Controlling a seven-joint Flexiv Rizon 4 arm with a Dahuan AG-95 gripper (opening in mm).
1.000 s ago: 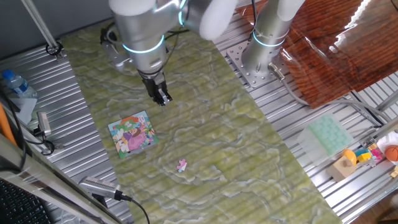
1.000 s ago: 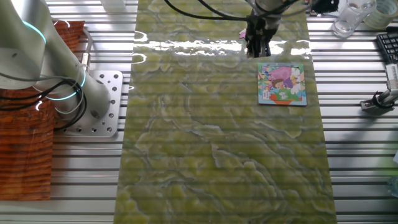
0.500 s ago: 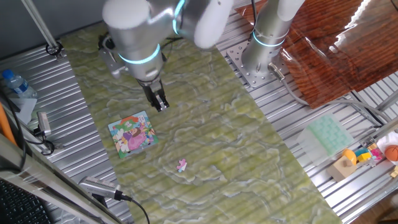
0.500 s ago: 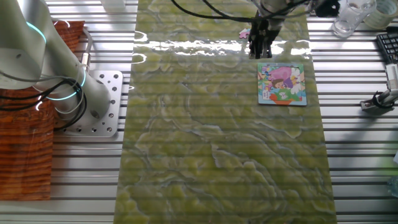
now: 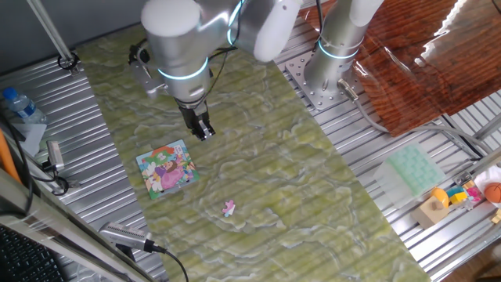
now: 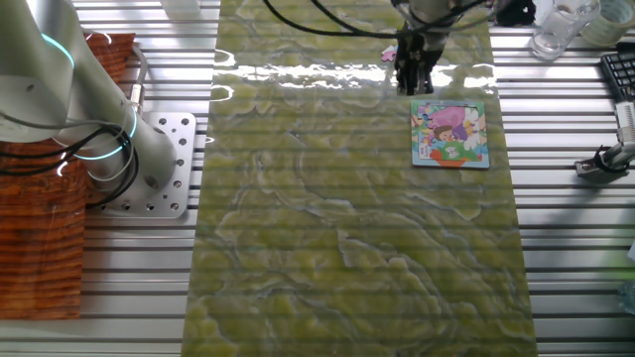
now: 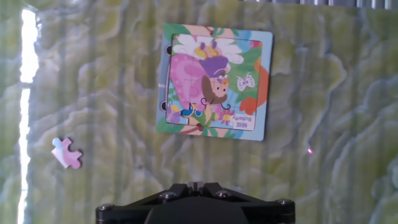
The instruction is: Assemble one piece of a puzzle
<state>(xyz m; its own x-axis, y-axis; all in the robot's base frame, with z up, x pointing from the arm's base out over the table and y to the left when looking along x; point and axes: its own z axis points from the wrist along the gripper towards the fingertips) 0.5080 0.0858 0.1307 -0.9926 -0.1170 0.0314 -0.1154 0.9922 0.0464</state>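
The puzzle (image 5: 166, 168) is a small square board with a teal border and a cartoon picture, lying flat on the green mat; it also shows in the other fixed view (image 6: 449, 134) and the hand view (image 7: 214, 81). The piece (image 5: 228, 207), tiny, pink and white, lies loose on the mat apart from the board; in the hand view (image 7: 66, 153) it is at the lower left, and in the other fixed view (image 6: 389, 55) it is a pink speck by the glare. My gripper (image 5: 203, 130) hangs well above the mat, shut and empty, and also shows in both other views (image 6: 412, 83) (image 7: 196, 185).
A pale green tray (image 5: 412, 170) and several small toys (image 5: 462, 194) sit on the metal table at the right. A water bottle (image 5: 17, 104) and tools lie at the left. The second arm's base (image 5: 329, 63) stands at the mat's far edge.
My gripper has shifted slightly, a little lower and nearer the puzzle's side of the mat. The piece and the puzzle have not moved.
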